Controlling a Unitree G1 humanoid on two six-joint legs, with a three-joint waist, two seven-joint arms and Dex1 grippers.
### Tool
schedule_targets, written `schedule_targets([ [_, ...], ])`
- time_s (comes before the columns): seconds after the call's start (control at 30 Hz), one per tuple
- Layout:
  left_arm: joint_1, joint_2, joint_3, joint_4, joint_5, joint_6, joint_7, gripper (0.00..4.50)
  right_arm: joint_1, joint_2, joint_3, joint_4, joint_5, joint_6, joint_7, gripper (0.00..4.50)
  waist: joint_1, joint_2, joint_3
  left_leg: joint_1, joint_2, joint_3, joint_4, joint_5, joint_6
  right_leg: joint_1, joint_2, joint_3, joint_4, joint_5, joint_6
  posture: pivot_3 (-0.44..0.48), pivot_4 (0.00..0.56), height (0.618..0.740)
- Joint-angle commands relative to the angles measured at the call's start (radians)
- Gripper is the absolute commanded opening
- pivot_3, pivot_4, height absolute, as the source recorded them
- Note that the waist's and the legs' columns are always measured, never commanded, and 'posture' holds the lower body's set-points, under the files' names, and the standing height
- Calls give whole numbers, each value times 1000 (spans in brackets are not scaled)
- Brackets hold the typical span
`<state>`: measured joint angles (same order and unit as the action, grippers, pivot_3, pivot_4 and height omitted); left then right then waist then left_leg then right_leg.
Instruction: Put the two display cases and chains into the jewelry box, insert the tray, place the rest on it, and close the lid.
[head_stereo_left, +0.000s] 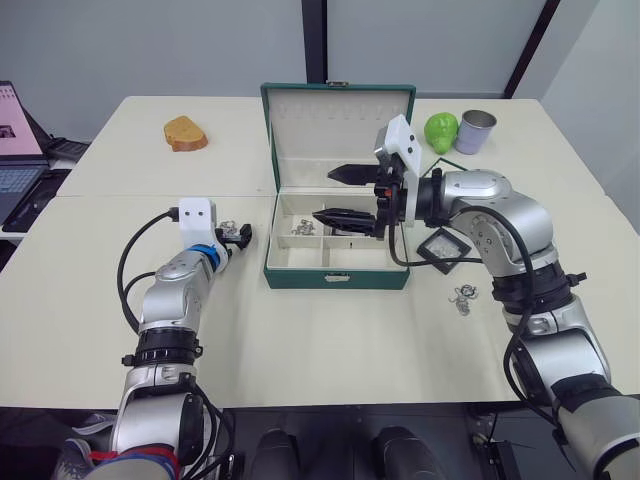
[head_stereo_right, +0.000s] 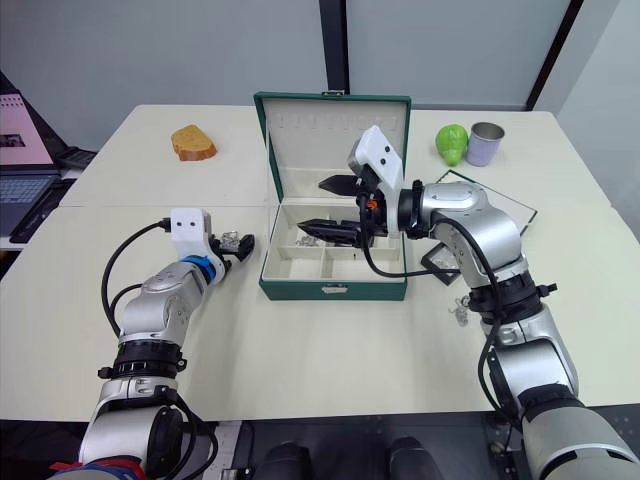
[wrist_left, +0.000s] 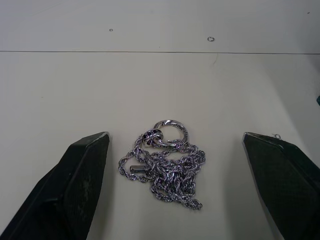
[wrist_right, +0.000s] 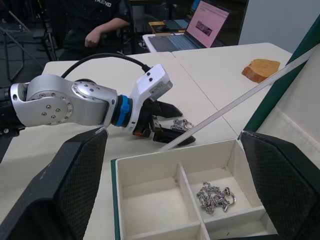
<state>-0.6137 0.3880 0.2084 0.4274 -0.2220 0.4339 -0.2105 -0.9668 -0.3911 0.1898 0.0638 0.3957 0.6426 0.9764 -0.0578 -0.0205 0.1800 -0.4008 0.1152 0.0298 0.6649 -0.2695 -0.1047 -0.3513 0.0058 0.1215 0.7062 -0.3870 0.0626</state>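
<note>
Green and cream-lined, the jewelry box (head_stereo_left: 337, 268) stood with its lid (head_stereo_left: 338, 135) raised near the table's middle. The right gripper (head_stereo_left: 338, 195) hovered over its compartments, fingers spread wide. The right wrist view revealed a chain (wrist_right: 214, 196) lying in one compartment. The left gripper (head_stereo_left: 240, 235), fingers parted, straddled a second chain (wrist_left: 165, 162) on the tabletop beside the box, its ring pendant plain in the left wrist view.

shiny metal chain (wrist_left: 165, 165), matt table (wrist_left: 150, 85)
</note>
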Motion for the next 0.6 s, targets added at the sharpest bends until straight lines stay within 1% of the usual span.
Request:
schedule_targets([
  [0.03, 12, -6, 4, -13, 2, 22, 3, 4443, -4, -9, -17, -41, 5, -5, 4, 4500, 0, 0, 0, 0, 0, 0, 0, 0, 0, 0, 0, 0, 0, 0, 0, 0, 150, 740],
  [0.1, 13, -6, 3, -11, 3, 24, 3, 4443, -4, -9, -17, -39, 4, -6, 5, 4500, 0, 0, 0, 0, 0, 0, 0, 0, 0, 0, 0, 0, 0, 0, 0, 0, 150, 740],
  [0.2, 10, -6, 4, -9, 4, 29, 8, 3908, -5, -10, -17, -38, 4, -6, 6, 4500, 0, 0, 0, 0, 0, 0, 0, 0, 0, 0, 0, 0, 0, 0, 0, 0, 150, 740],
  [0.43, 7, -11, 10, 0, 6, 32, 4, 1862, -10, -11, -18, -29, 1, -14, 10, 4500, 2, 0, 0, 0, 0, 0, 0, 0, 0, 0, 0, 0, 0, 0, 0, 0, 150, 740],
  [0.6, 9, -13, 14, -3, 5, 34, 1, 519, -11, -13, -20, -27, 1, -15, 13, 4500, 2, 0, 0, 0, 0, 0, 0, 0, 0, 0, 0, 0, 0, 0, 0, 0, 150, 740],
])
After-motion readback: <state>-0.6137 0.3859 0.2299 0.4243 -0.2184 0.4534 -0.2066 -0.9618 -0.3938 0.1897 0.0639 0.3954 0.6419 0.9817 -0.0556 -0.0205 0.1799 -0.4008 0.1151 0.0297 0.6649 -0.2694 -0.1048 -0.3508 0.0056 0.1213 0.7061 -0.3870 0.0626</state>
